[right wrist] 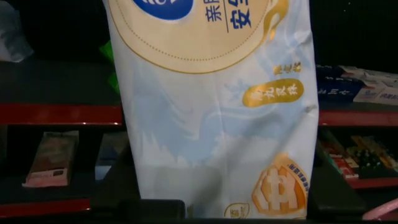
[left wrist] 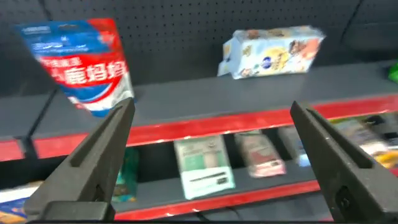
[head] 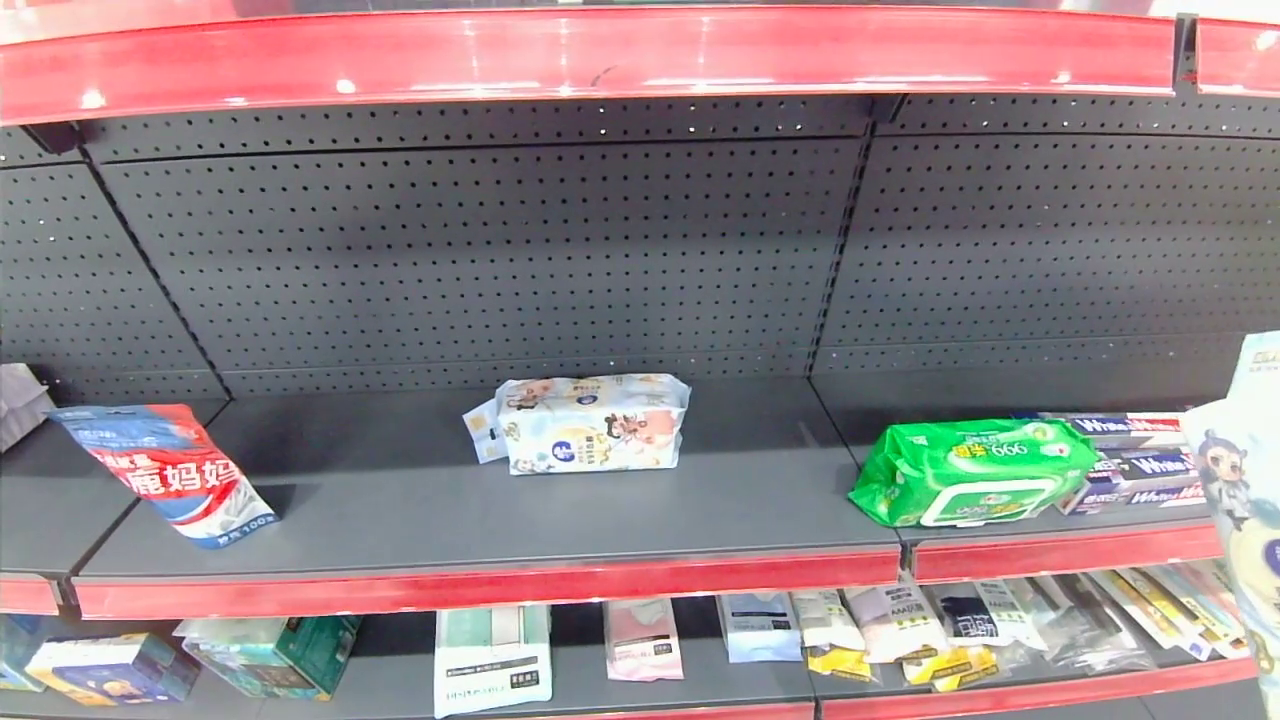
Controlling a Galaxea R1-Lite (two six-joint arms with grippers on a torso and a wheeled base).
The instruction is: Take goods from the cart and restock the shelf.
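Note:
A white tissue pack with cartoon print (head: 590, 422) lies in the middle of the grey shelf board (head: 420, 510). My left gripper (left wrist: 211, 168) is open, its dark fingers (left wrist: 93, 162) wide apart with nothing between them; it is in front of the shelf's red edge, below the red-and-blue pouch (left wrist: 81, 65) and the tissue pack (left wrist: 273, 51). My right gripper (right wrist: 217, 208) is shut on a large white pack with gold print (right wrist: 211, 106). That held pack (head: 1240, 500) stands upright at the far right, in front of the shelf.
The red-and-blue pouch (head: 165, 470) leans at the shelf's left. A green wipes pack (head: 970, 470) and stacked toothpaste boxes (head: 1140, 460) lie on the right board. Bare board lies between pouch, tissue pack and wipes. The lower shelf (head: 700, 680) holds several packets.

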